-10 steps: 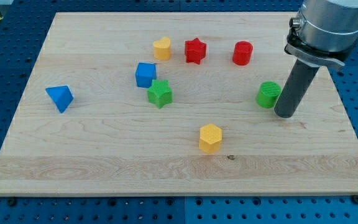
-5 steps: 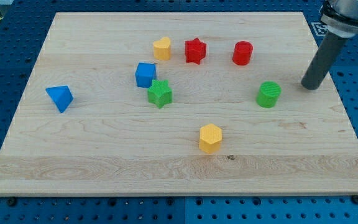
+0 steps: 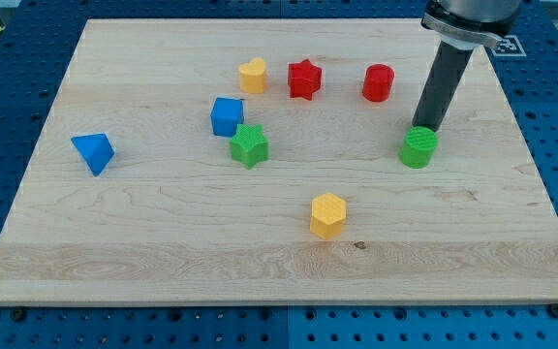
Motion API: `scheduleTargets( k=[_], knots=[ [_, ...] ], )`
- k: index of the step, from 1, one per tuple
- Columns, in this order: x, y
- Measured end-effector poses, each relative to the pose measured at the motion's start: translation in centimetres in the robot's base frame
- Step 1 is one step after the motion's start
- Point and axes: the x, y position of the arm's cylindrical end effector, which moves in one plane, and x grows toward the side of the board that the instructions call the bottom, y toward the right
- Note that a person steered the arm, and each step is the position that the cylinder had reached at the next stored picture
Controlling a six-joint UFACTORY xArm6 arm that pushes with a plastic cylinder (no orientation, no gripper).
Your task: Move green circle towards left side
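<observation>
The green circle (image 3: 418,147) is a short green cylinder on the wooden board (image 3: 163,242), at the view's right, middle height. My tip (image 3: 425,129) stands just above it in the view, at its top edge, touching or nearly touching it. The dark rod rises from there to the view's top right.
A red cylinder (image 3: 379,82), a red star (image 3: 305,79) and a yellow block (image 3: 253,75) lie along the top. A blue cube (image 3: 227,116) and a green star (image 3: 249,145) sit left of centre. A blue triangular block (image 3: 93,152) is far left, a yellow hexagon (image 3: 327,214) below centre.
My tip went from the green circle's right side out to the upper right, then came back left to its top edge. The green circle has stayed in place.
</observation>
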Motion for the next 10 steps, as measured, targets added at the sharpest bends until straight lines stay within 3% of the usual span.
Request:
scheduleTargets(
  k=[3,7,10],
  knots=[
    [0.0,3.8],
    [0.4,-2.9],
    [-0.8,-0.5]
  ],
)
